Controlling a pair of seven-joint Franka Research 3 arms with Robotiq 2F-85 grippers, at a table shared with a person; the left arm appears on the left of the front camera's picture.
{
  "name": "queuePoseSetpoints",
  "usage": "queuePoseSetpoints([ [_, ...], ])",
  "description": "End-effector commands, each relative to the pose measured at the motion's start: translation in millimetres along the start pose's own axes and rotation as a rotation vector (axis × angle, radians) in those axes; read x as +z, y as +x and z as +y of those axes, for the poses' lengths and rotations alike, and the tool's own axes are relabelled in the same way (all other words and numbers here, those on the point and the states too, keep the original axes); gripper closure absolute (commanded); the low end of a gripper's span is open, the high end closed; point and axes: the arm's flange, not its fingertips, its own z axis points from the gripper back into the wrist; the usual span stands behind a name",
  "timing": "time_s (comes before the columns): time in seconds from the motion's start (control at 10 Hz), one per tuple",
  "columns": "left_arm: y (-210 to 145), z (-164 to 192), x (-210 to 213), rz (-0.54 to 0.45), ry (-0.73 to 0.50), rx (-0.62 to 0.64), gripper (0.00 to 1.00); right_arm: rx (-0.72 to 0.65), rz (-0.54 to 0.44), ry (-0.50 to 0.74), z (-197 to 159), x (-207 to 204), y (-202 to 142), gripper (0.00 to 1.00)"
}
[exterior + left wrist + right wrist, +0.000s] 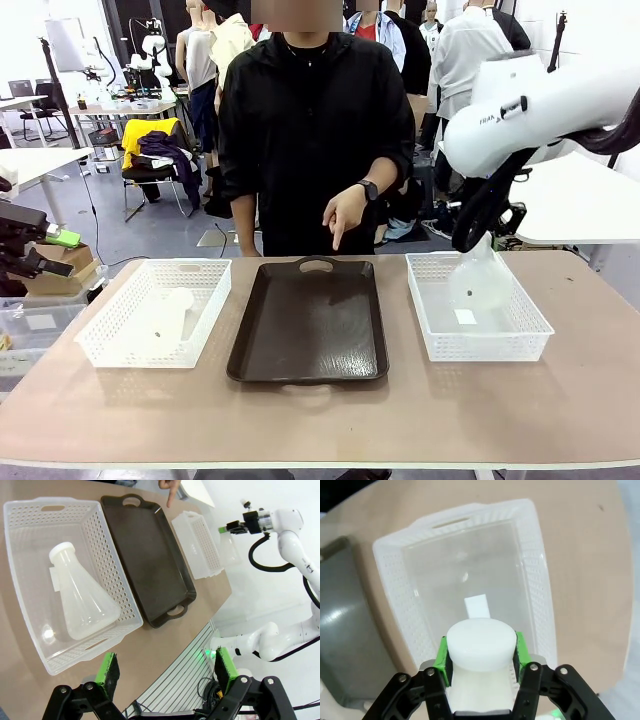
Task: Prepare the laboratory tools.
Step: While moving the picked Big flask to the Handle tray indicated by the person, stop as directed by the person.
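Note:
One frosted-white flask (480, 278) hangs upright over the right mesh basket (478, 340), its base below the basket's rim height. My right gripper (480, 652) is shut on its neck, with the white cap (480, 644) between the green pads; from the left wrist it shows far off as right gripper (235, 527). A second flask (82, 602) lies on its side in the left basket (30, 535), also seen as flask (165, 320). My left gripper (167, 672) stands open above the table edge near that basket, nothing between its fingers.
A dark brown tray (310, 320) lies between the baskets. The person stands at the far side, one hand (345, 215) pointing a finger down at the tray's far end. Bare tabletop (320, 420) runs along the near edge.

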Motion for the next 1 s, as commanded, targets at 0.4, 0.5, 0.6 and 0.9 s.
queuePoseSetpoints([
  [0.4, -1.9, 0.1, 2.3, 0.011, 0.005, -0.009, 0.00, 0.261, 0.022, -0.059, 142.9, 48.9, 2.4, 1.00],
  [0.5, -1.9, 0.1, 2.3, 0.011, 0.005, -0.009, 0.00, 0.294, 0.030, -0.047, 166.6, 48.5, 3.8, 1.00],
  [0.6, -1.9, 0.1, 2.3, 0.011, 0.005, -0.009, 0.00, 0.334, 0.040, -0.044, 191.3, 45.6, 5.8, 1.00],
  [0.9, -1.9, 0.1, 2.3, 0.011, 0.005, -0.009, 0.00, 0.385, 0.092, -0.024, 255.0, 20.9, 16.3, 1.00],
])
